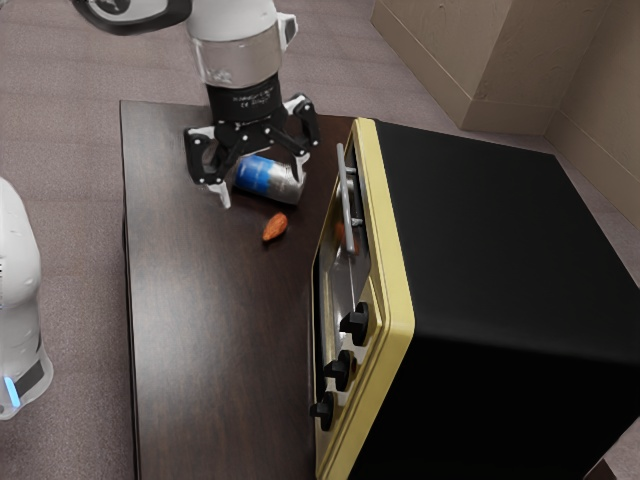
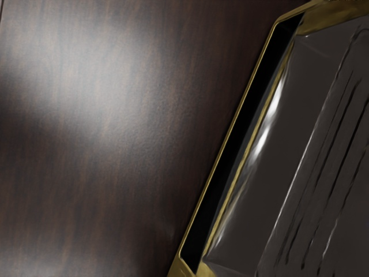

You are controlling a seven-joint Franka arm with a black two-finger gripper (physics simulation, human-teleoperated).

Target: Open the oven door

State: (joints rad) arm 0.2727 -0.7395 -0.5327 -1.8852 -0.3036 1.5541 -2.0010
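The arm [image 1: 238, 60] comes down from the top of the exterior view, its hand nearly upright, and the claw [image 1: 261, 183] points down over the far part of the counter [image 1: 200, 330], its two fingers spread wide and gripping nothing. The oven door [image 1: 342, 272] is on the front of the oven [image 1: 500, 240], to the exterior view's right of the claw, its metal handle [image 1: 347, 215] apart from the fingers.

Black oven [image 1: 510, 240], pale yellow frame [image 1: 389, 230]
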